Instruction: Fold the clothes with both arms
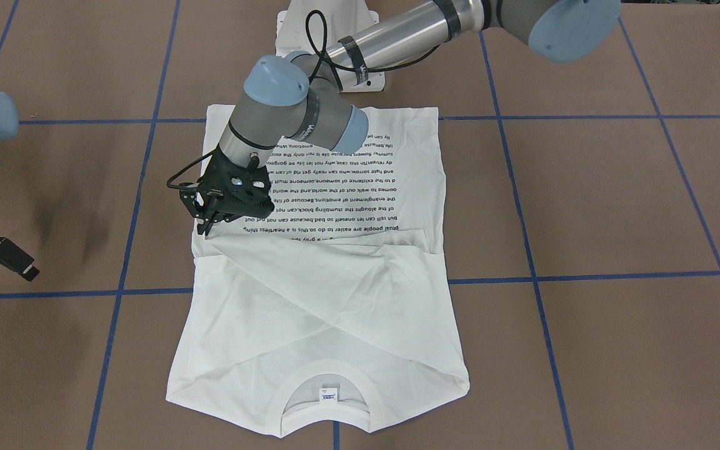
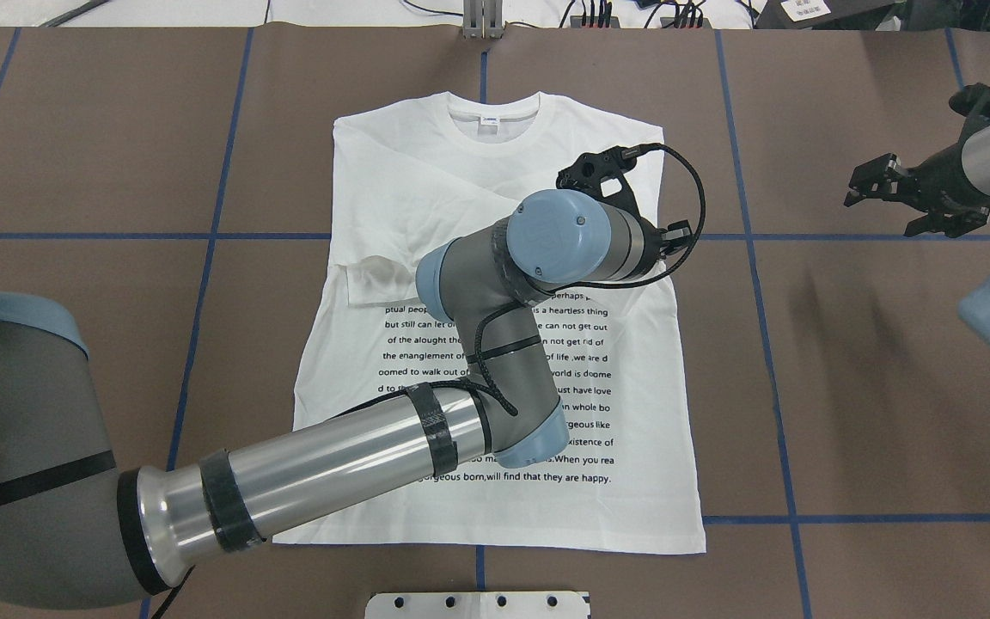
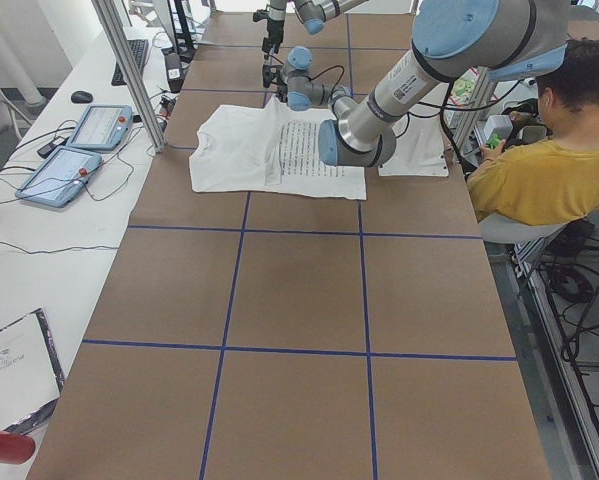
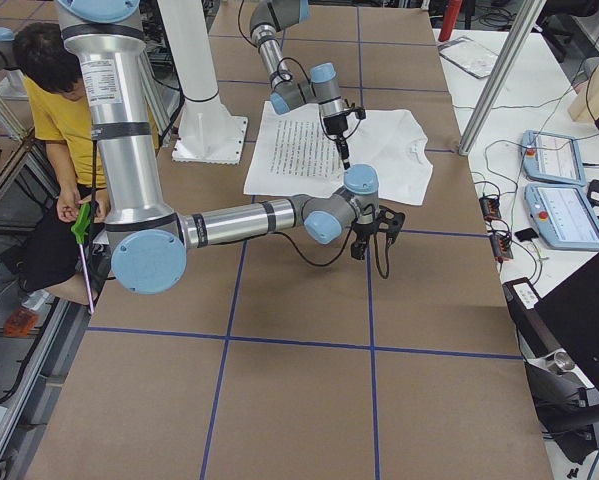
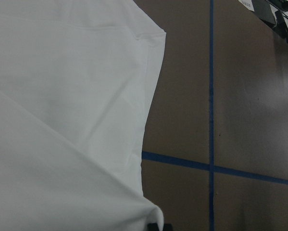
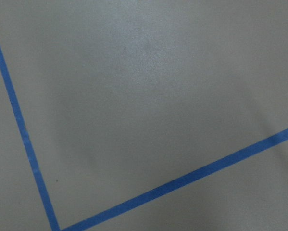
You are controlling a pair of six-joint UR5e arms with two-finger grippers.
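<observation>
T-shirt lay flat on worktop, sleeves crossed over chest, judged ready for halving. Left tool was raised at its side edge, gripping cloth. Right tool hung clear, apparently open, empty.

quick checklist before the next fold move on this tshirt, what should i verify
1. Sleeves folded in across the T-shirt: ok.
2. Hem lying flat, print facing up: ok.
3. Left gripper raised at the shirt's side edge: ok.
4. Its jaws holding cloth: ok.
5. Right gripper placed at the shirt for a two-arm fold: not ok; it hangs over bare table, jaws open.
</observation>
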